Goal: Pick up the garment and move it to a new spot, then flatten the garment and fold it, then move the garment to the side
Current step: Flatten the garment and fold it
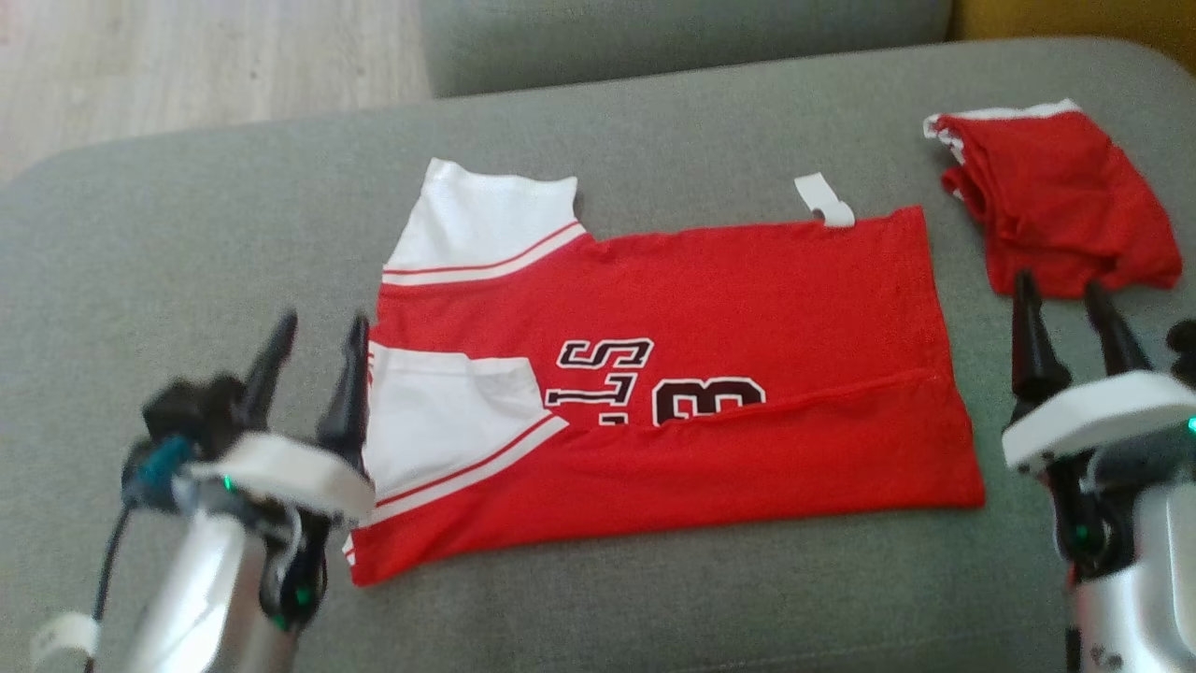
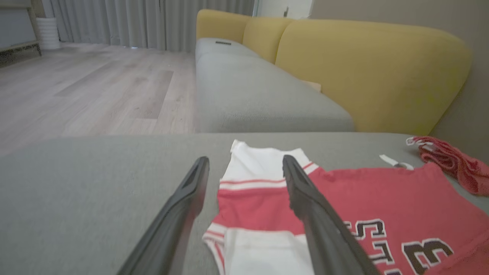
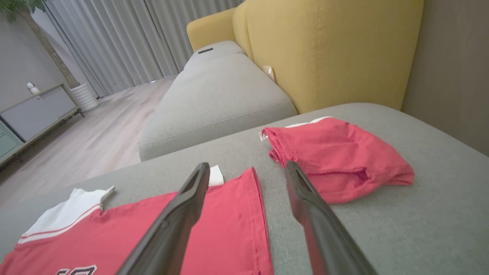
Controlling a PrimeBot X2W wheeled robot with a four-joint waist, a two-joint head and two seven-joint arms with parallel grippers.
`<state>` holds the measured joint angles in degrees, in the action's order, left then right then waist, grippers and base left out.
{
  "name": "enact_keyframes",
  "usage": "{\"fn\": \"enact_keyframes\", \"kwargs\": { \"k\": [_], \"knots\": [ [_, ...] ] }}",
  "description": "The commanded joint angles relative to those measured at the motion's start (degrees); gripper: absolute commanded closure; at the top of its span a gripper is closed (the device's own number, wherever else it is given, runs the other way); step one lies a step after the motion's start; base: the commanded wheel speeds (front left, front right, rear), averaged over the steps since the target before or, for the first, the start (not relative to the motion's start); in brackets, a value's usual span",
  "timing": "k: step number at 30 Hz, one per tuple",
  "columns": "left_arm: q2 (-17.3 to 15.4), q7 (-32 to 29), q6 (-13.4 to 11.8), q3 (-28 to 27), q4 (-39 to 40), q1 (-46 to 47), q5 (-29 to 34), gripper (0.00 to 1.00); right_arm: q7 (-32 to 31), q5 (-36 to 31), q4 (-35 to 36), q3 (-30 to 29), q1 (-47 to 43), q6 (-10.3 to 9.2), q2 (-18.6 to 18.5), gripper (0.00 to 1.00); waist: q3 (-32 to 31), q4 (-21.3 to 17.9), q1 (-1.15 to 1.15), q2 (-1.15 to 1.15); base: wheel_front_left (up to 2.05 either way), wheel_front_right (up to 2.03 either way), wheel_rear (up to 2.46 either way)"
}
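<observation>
The red jersey garment (image 1: 710, 374) lies flat in the middle of a broad grey seat cushion (image 1: 187, 234). Its two white sleeves are at the 9 o'clock end and its straight hem at the 3 o'clock end. The long side nearest the robot, at 6 o'clock, is folded up over the body, so the flap covers the lower part of the black lettering. A small white tag (image 1: 822, 199) sticks out past the far edge at about 1 o'clock. The left gripper (image 1: 321, 322) is at 9 o'clock from the garment, just beside the nearer sleeve. Its fingers are spread apart and hold nothing, though in the left wrist view one finger crosses in front of the red cloth. The right gripper (image 1: 1059, 282) is at 3 o'clock, just off the hem, also released and empty, with grey cushion showing between its fingers. A second, bunched red garment (image 1: 1065, 206) sits at 2 o'clock, apart from the hem and near the cushion's far right corner. Bare cushion runs all round the jersey, widest toward 9 o'clock and along the 6 o'clock side. At 12 o'clock the cushion's rounded edge meets another grey seat (image 1: 673, 37), with pale wood floor (image 1: 187, 65) at 11 o'clock and a yellow backrest (image 2: 366, 68) at 1 o'clock.
</observation>
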<state>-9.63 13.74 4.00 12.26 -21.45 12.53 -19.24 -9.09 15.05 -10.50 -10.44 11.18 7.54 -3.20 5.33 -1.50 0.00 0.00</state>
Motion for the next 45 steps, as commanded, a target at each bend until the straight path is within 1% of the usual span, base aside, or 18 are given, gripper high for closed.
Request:
{"fn": "enact_keyframes", "kwargs": {
  "k": [1,3,7,10,13,15,18,21,23,24,28,35,41,45],
  "knots": [
    [-1.6,0.7,-0.1,-2.3,2.3,3.8,0.4,0.0,0.9,-0.2,2.4,1.5,3.1,-0.05,-0.1,0.0,1.3,-0.6,0.0,0.0,0.0,0.0,0.0],
    [-1.9,0.8,0.2,-2.4,3.2,6.2,0.6,0.0,1.8,-0.1,2.8,2.3,4.8,-0.05,0.0,0.0,2.7,-1.2,0.0,0.0,0.0,0.0,0.0],
    [-4.4,-1.3,1.7,-1.2,2.1,14.6,1.0,0.0,2.7,-0.6,2.5,4.4,9.4,-0.05,-0.4,0.0,6.4,-2.7,0.0,0.0,0.0,0.0,0.0],
    [-6.6,-4.9,2.8,1.1,-0.1,20.8,1.0,0.0,2.8,-0.7,2.1,5.8,12.3,-0.05,-1.3,0.0,8.6,-3.8,0.0,0.0,0.0,0.0,0.0],
    [-9.1,-9.7,3.3,3.8,-2.6,27.7,-0.6,0.0,2.8,-0.8,1.8,7.2,15.3,-0.05,-2.3,0.0,11.2,-4.9,0.0,0.0,0.0,0.0,0.0],
    [-11.3,-13.5,3.4,7.1,-4.4,32.2,-2.1,0.0,2.8,-0.7,1.7,8.2,17.4,-0.05,-2.8,0.0,12.9,-5.7,0.0,0.0,0.0,0.0,0.0],
    [-14.8,-18.9,3.5,13.1,-6.5,38.4,-7.5,0.0,2.7,-0.6,1.6,9.7,20.2,-0.05,-3.5,0.0,15.5,-6.9,0.0,0.0,0.0,0.0,0.0],
    [-18.4,-23.0,3.5,18.6,-8.8,43.2,-12.4,0.0,2.9,-0.5,1.3,11.0,22.5,-0.05,-3.8,0.0,17.7,-8.1,0.0,0.0,0.0,0.0,0.0],
    [-20.6,-25.3,3.5,22.0,-10.7,45.4,-14.5,0.0,3.2,-0.2,1.0,11.7,23.7,-0.05,-3.9,0.0,18.9,-8.8,0.0,0.0,0.0,0.0,0.0],
    [-20.6,-25.3,3.5,22.0,-10.7,45.4,-14.5,0.0,3.2,-0.2,1.0,11.7,23.7,-0.05,-3.9,0.0,18.9,-8.8,0.0,0.0,0.0,0.0,0.0],
    [-23.6,-25.7,3.5,26.5,-14.6,49.2,-16.7,0.0,3.7,0.4,0.9,12.9,25.3,-0.05,-3.8,0.0,21.1,-10.1,0.0,0.0,0.0,0.0,0.0],
    [-25.3,-24.0,3.5,31.5,-22.1,53.5,-18.8,0.0,3.9,1.2,0.8,14.8,26.5,-0.05,-3.9,0.0,23.7,-12.1,0.0,0.0,0.0,0.0,0.0],
    [-25.4,-23.6,3.5,35.1,-26.2,55.4,-21.5,0.0,3.9,1.3,1.1,15.1,26.5,-0.05,-4.2,0.0,24.5,-12.8,0.0,0.0,0.0,0.0,0.0],
    [-24.9,-24.5,3.5,37.6,-26.8,55.7,-25.1,0.0,3.6,1.3,0.9,14.7,26.7,-0.05,-4.6,0.0,24.3,-12.6,0.0,0.0,0.0,0.0,0.0]
  ]
}}
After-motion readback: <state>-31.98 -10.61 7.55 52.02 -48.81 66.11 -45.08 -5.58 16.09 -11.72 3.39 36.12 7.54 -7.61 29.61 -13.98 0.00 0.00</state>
